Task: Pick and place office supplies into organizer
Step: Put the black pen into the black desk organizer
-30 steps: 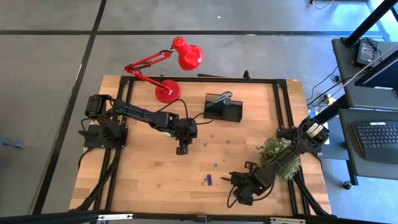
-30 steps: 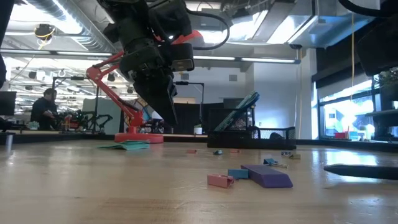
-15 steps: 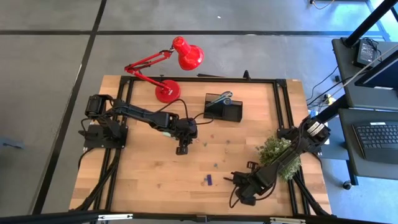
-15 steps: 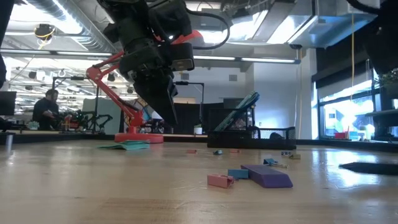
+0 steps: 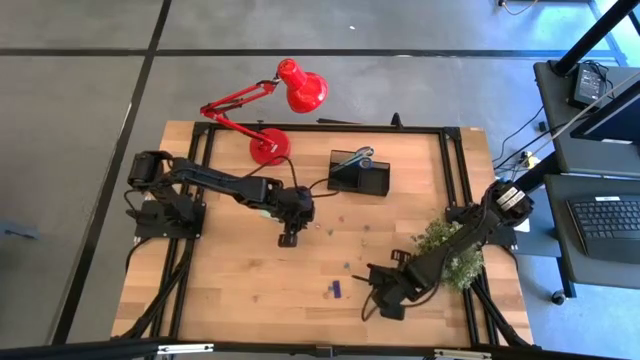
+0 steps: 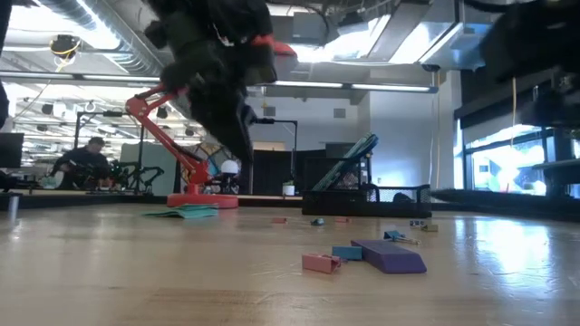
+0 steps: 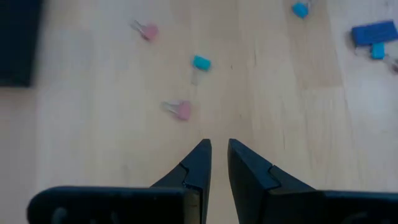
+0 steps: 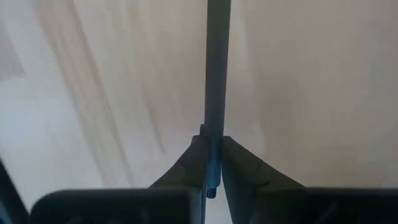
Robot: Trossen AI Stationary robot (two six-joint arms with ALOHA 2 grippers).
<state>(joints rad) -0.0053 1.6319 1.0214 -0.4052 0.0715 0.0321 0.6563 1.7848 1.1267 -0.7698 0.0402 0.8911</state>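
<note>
Holding a thin dark pen (image 8: 217,74) clamped between its two fingers, the right pincer (image 5: 383,297) sits low over the tabletop (image 5: 240,280) near the front edge, towards the right corner. In the right wrist view the pen runs straight out from between the fingers, in line with them, which would suit lowering it end-first into a compartment. The arm reaches in from the right edge, passing over a small green bushy plant (image 5: 450,252).

The left pincer (image 5: 290,236) hangs over the middle of the tabletop, its arm stretching in from the left edge. Its fingers are nearly together, with only a slim gap and nothing between them. Just ahead of it in the left wrist view lie small loose pieces on the bare wood: two pink ones (image 7: 181,110) and a light-blue one (image 7: 201,62). A narrow pincer probably suits such tiny items.

The black organizer (image 5: 360,176) stands near the back edge, about centre, well apart from both pincers, with blue-handled scissors (image 5: 358,158) already propped in it. A red desk lamp (image 5: 268,145) stands to its left by the back edge. A purple piece (image 5: 337,290) lies near the front edge, just beside the right pincer. The pen has yet to travel across most of the tabletop to reach the organizer.
</note>
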